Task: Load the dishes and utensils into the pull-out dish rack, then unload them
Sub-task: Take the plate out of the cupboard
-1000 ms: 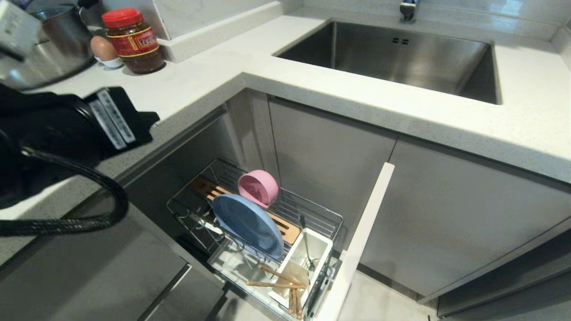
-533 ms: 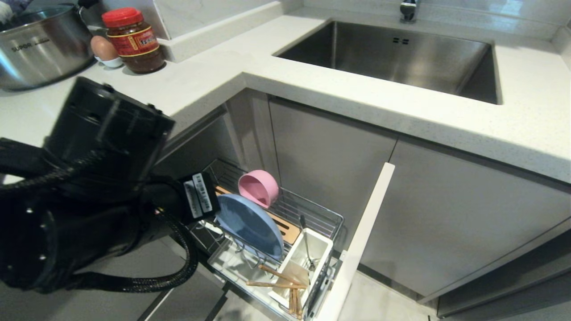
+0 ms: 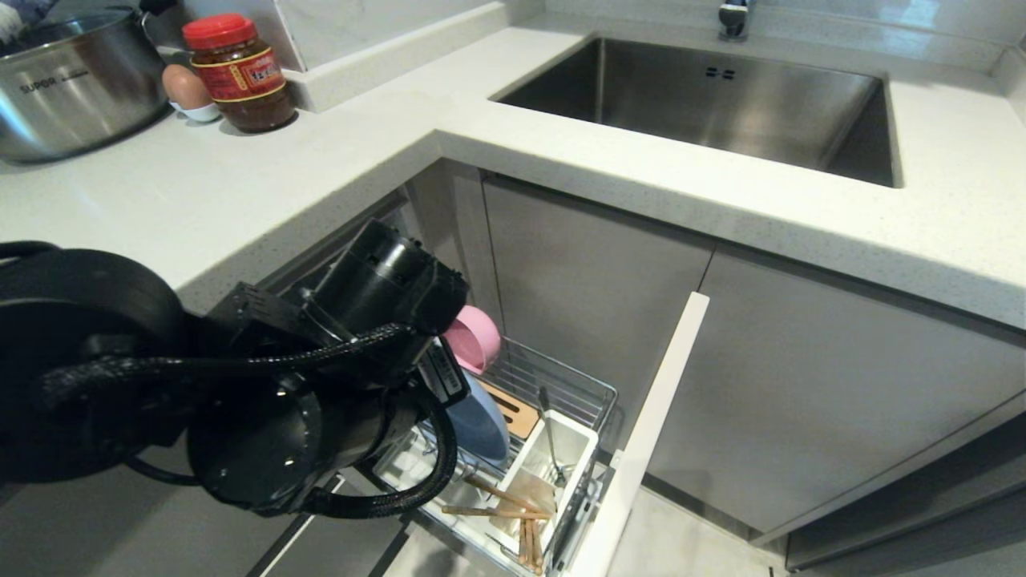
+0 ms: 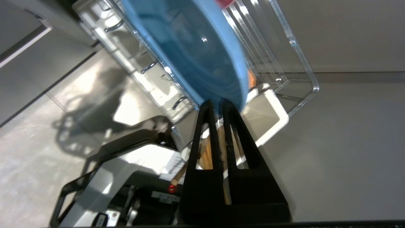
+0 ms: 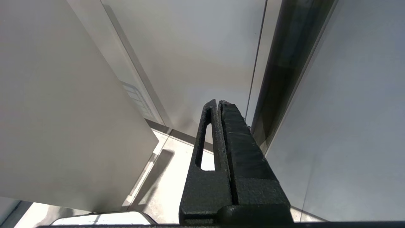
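The left arm fills the lower left of the head view and reaches down over the pulled-out dish rack (image 3: 561, 383) in the lower middle of the frame. In the left wrist view the left gripper (image 4: 218, 103) has its two black fingers pressed together with nothing between them, and the tips are at the lower edge of the blue plate (image 4: 196, 53); whether they touch it, I cannot tell.

The blue plate (image 3: 481, 421) stands on its edge among the wire prongs of the rack, and the arm covers most of it in the head view. The pink bowl (image 3: 478, 336) sits just behind the plate, tilted on its side, also half hidden by the arm. To the right of the plate a wooden strip (image 3: 515, 410) lies across the rack. In front of it stands the white cutlery cup (image 3: 579, 449), with a thin metal utensil (image 3: 549, 429) upright inside. The wooden chopsticks (image 3: 501, 501) lie crossed at the near end of the rack, beside the cup.

On the counter, in the upper left of the frame, stand a steel pot (image 3: 72, 80), an egg (image 3: 186, 86) and a jar (image 3: 240, 72) with a red lid. The sink (image 3: 705, 104) is in the upper right.

The right gripper (image 5: 218, 104) is seen only in its own wrist view, fingers closed and empty, next to grey cabinet fronts.
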Controlling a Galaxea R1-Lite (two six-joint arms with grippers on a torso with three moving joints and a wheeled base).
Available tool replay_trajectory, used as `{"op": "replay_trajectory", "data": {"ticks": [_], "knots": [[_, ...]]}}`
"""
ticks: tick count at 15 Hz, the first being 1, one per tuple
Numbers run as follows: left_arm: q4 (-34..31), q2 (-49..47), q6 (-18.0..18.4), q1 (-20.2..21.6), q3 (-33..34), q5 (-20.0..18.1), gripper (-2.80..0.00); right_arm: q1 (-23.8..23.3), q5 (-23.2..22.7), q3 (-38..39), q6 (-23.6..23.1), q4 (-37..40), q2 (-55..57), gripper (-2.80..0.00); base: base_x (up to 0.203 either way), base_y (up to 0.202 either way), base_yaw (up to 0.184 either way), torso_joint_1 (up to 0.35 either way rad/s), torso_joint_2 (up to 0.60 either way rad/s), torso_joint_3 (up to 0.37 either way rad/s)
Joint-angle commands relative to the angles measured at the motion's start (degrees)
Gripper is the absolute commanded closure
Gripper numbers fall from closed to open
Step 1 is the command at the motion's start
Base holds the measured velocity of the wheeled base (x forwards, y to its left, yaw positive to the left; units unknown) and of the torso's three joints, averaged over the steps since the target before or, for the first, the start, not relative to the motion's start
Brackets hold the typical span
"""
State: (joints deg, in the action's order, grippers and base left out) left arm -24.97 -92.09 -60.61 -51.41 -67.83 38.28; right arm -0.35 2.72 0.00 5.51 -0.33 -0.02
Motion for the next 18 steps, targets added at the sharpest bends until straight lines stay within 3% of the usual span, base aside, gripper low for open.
{"op": "replay_trajectory", "data": {"ticks": [1, 7, 15, 18], "knots": [[-0.08, -2.92, -0.65, -0.1, -0.19, 0.3, -2.8, 0.0, 0.01, 0.0, 0.03, -0.02, -0.24, 0.0, 0.0, 0.0, 0.0, 0.0, 0.0, 0.0], [0.05, -3.19, -1.61, -0.56, -0.37, 0.17, -2.8, 0.0, 0.01, 0.0, 0.03, -0.02, -0.22, 0.0, 0.0, 0.0, 0.0, 0.0, 0.0, 0.0], [4.18, -9.47, -1.93, 4.51, -0.55, -0.77, -2.8, 0.0, 0.01, 0.0, 0.03, -0.02, -0.24, 0.0, 0.0, 0.0, 0.0, 0.0, 0.0, 0.0], [5.63, -9.78, -1.79, 4.64, -0.64, -2.61, -2.8, 0.0, 0.01, 0.0, 0.03, -0.02, -0.24, 0.0, 0.0, 0.0, 0.0, 0.0, 0.0, 0.0]]}}
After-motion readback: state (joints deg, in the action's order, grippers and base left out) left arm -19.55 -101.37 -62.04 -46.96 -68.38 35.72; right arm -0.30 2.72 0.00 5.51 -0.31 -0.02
